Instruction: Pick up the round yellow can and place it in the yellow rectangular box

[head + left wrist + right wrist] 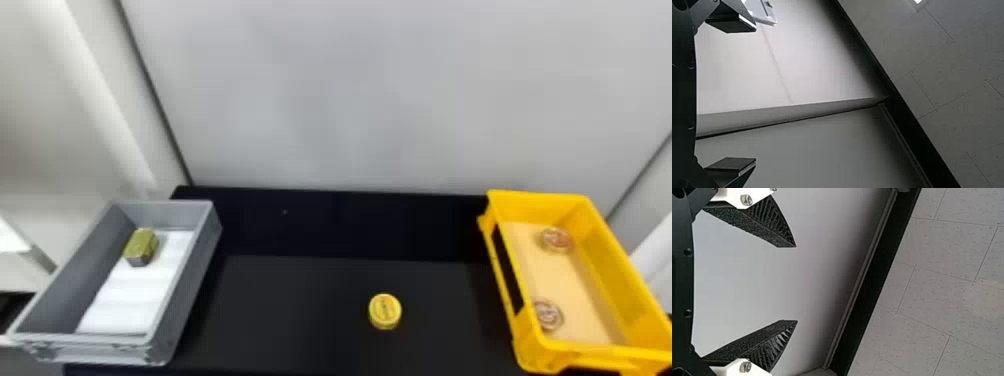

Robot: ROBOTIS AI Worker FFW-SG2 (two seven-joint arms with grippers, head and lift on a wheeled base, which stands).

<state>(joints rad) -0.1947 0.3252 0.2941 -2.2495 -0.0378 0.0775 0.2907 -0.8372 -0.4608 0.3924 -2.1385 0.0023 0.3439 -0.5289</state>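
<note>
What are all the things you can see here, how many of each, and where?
yellow can: one, yellow, on the table between the boxes, nearer the yellow one
yellow box: one, yellow, table's right side
round tins: two, reddish and whitish, inside the yellow box
tan liner: one, yellow box's floor
gray box: one, gray, table's left side
small block: one, olive and dark gray, inside the gray box
white liner: gray box's floor
table: one, black, under the boxes
wall: pale gray, behind the table
ceiling tiles: several, gray, overhead
left gripper: one, black, open, left wrist view
right gripper: one, black, open, right wrist view
</note>
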